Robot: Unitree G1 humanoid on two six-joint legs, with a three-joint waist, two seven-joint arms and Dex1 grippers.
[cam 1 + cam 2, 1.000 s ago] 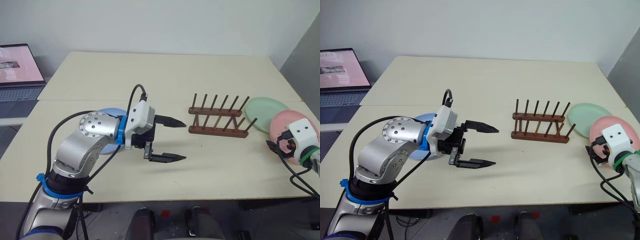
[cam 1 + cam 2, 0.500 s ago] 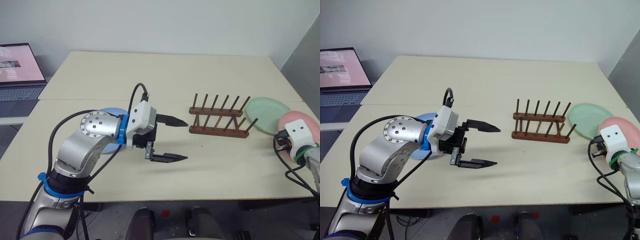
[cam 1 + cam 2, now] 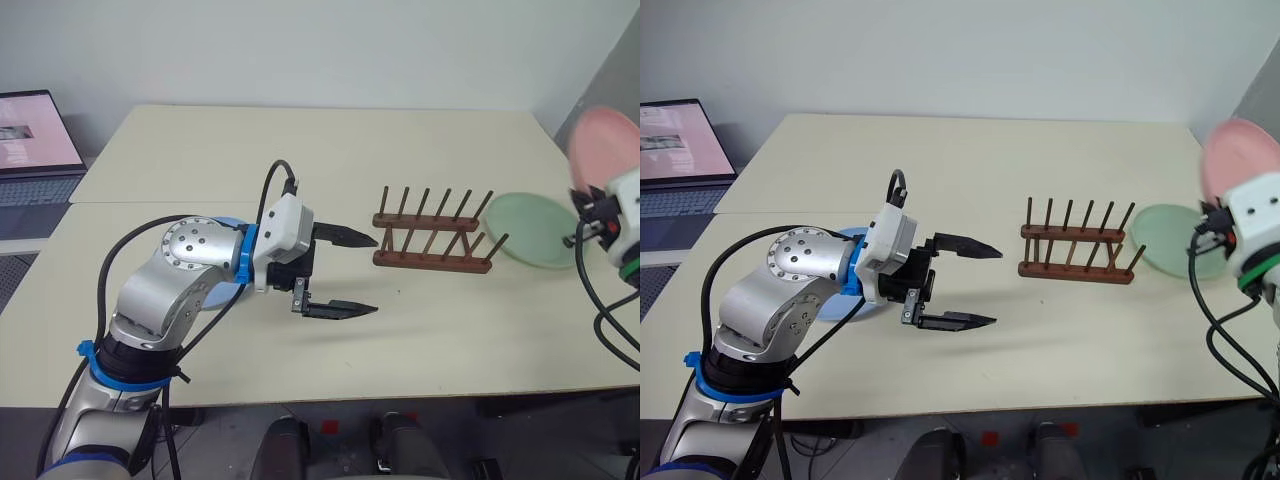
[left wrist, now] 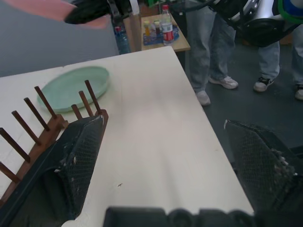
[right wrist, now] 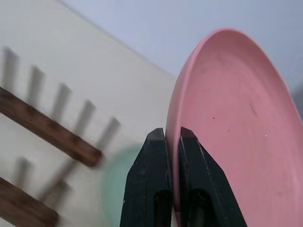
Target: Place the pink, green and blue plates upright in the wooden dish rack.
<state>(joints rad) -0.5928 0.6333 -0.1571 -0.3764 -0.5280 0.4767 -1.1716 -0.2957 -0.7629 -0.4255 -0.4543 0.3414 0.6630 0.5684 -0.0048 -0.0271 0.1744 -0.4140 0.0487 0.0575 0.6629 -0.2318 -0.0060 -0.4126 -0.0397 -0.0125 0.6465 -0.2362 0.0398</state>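
Observation:
My right gripper (image 5: 172, 137) is shut on the rim of the pink plate (image 3: 604, 143), which it holds upright in the air at the far right, above the table. The green plate (image 3: 532, 228) lies flat on the table just right of the wooden dish rack (image 3: 432, 244), whose pegs stand bare. The blue plate (image 3: 848, 240) lies flat at the left, mostly hidden behind my left arm. My left gripper (image 3: 360, 273) hangs open over the table left of the rack, fingers pointing toward it, with nothing between them.
A laptop (image 3: 38, 150) sits on a side surface at the far left. The table (image 3: 320, 150) is two cream tops joined along a seam. In the left wrist view, people's legs (image 4: 215, 42) stand past the table's right edge, beside a small table with bottles (image 4: 161, 23).
My right gripper closed on the pink plate's rim and lifted it off the table, tipping it upright. The left arm stayed where it was.

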